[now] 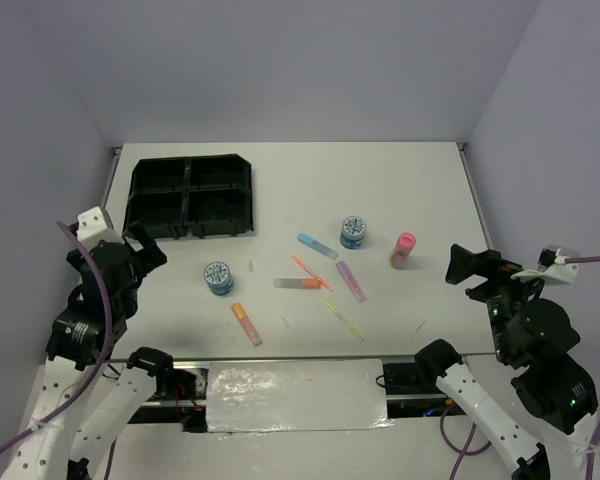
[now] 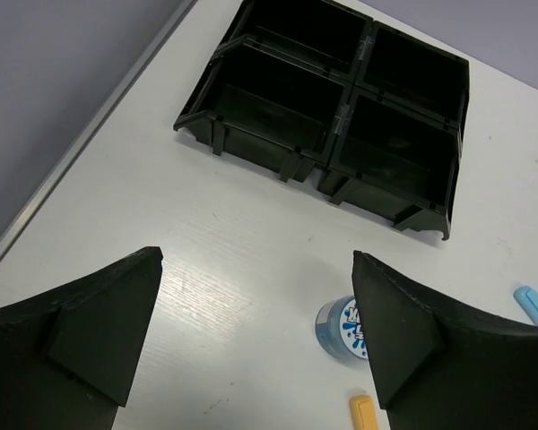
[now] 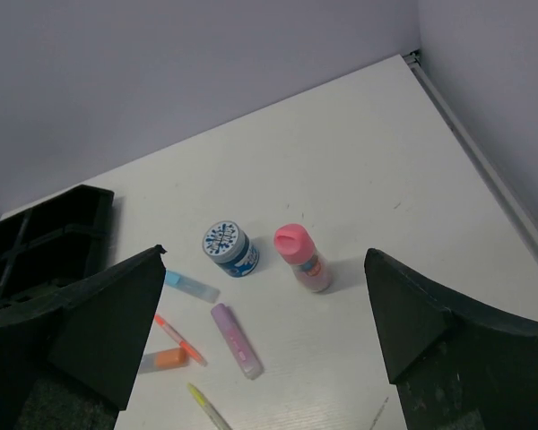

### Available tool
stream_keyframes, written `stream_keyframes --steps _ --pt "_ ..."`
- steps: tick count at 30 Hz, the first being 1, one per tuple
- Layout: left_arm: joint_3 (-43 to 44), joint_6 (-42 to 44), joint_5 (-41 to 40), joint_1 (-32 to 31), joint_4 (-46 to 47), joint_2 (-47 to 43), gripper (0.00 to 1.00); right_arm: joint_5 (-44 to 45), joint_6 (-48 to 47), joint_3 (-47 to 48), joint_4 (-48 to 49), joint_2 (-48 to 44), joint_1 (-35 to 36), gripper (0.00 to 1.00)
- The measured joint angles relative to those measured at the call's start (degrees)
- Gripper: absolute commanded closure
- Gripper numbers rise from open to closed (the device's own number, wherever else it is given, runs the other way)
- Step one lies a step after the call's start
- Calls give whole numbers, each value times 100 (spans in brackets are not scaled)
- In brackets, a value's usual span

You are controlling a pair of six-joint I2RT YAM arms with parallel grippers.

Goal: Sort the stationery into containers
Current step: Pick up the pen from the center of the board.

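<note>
A black plastic rectangular tray (image 1: 190,197) with four compartments sits on the white desk (image 1: 380,180), and all the stationery lies on the desk outside it.

One short round blue tub with a patterned lid (image 1: 218,278) stands closest to the tray, a little toward the arms from its near right corner. Further from the tray in that direction lies an orange marker (image 1: 246,323). To the right of the tray and slightly nearer the arms are a light blue marker (image 1: 317,246) and a second blue patterned-lid tub (image 1: 353,231). A brownish bottle with a pink cap (image 1: 403,250) stands upright beyond them, furthest right of the tray. Between the first tub and the bottle lie a thin orange pen (image 1: 310,272), a clear marker with an orange cap (image 1: 297,283) and a purple marker (image 1: 350,281). A thin yellow pen (image 1: 344,320) lies nearer the arms than these.

The left pincer (image 2: 256,260) hovers above the desk just off the tray's near left corner, its black fingers spread wide with nothing between them. The right pincer (image 3: 265,253) hangs well to the right of the tray, past the bottle, likewise gaping wide and gripping nothing.
</note>
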Motion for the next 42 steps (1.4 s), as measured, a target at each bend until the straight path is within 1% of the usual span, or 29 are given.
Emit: stream_keyframes --steps 8,10,12,14,16,18,22,25,27,30,32,33,37,42 --pt "9 -210 -17 0 -96 37 1 7 13 0 -4 0 0 0" --pt "127 -216 87 0 -136 179 1 -42 15 0 -9 0 0 0" --pt "444 -229 243 2 -166 516 1 -98 17 -11 -13 0 0 0" --pt "953 -282 413 2 -214 1078 1 -168 42 -48 -26 0 0 0" --pt "1392 -413 688 -9 -70 1740 1 -179 96 -131 -57 4 0 0" --pt "1755 -568 938 -177 140 2505 1 -155 155 -232 -138 79 0 0" --pt "2437 -841 957 -1086 317 4210 2 -151 227 -352 -293 638 0 0" --pt "2815 -979 1058 -1523 466 5416 3 -352 229 -525 -299 944 0 0" --pt "2837 -1049 1034 -1657 461 5960 4 -527 223 -671 -302 938 0 0" --pt "2675 -1180 1027 -1738 450 6404 8 -691 186 -739 -286 809 0 0" --pt "2529 -1266 1027 -1759 450 6489 10 -748 149 -739 -221 752 0 0" --pt "2470 -1298 1021 -1784 457 6509 16 -774 136 -739 -197 745 0 0" --pt "2179 -1456 997 -1864 595 6529 23 -901 92 -741 -129 756 0 0" --pt "1832 -1554 1071 -1943 802 6684 26 -1025 50 -824 0 765 0 0"
